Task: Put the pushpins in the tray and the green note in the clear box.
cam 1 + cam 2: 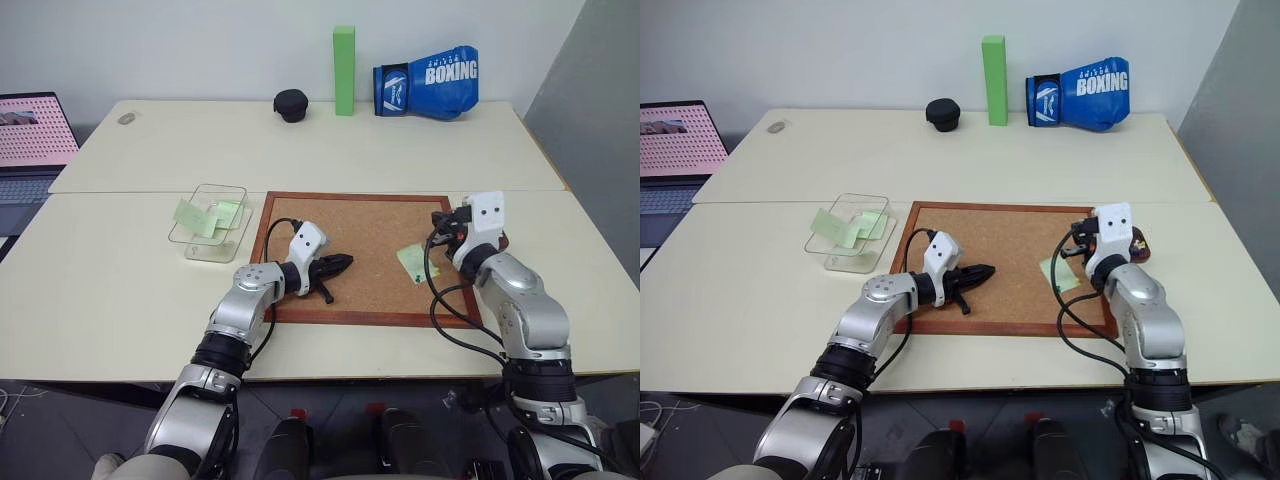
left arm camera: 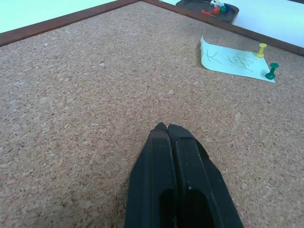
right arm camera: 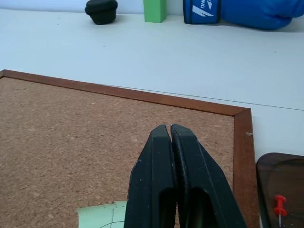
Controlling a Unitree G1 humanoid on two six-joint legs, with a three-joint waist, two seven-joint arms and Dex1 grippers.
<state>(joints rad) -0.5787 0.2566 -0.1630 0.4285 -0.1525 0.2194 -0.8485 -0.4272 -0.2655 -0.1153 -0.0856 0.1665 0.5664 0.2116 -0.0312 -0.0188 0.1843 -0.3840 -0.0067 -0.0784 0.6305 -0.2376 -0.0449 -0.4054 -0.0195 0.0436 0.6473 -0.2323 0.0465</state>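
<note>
A: Both pins — yellow pushpin (image 2: 261,49) and green pushpin (image 2: 271,71) — hold the pale green paper note (image 1: 413,263) on the corkboard's (image 1: 370,235) right side. The left gripper (image 1: 338,265) and right gripper (image 3: 170,130) have fingers pressed together, empty.

B: Open the right one, pinch a pinhead, pull straight up. The dark reddish-brown tray (image 2: 190,5) sits just past the right frame edge; the clear plastic box (image 1: 210,222) lies left — open board between.

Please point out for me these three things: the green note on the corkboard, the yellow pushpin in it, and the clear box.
green note (image 2: 232,61): left wrist view, middle of the paper with scribbles.
yellow pushpin (image 2: 261,49): left wrist view, its yellow head, at the note's edge.
clear box (image 1: 198,194): left eye view, its far rim.
</note>
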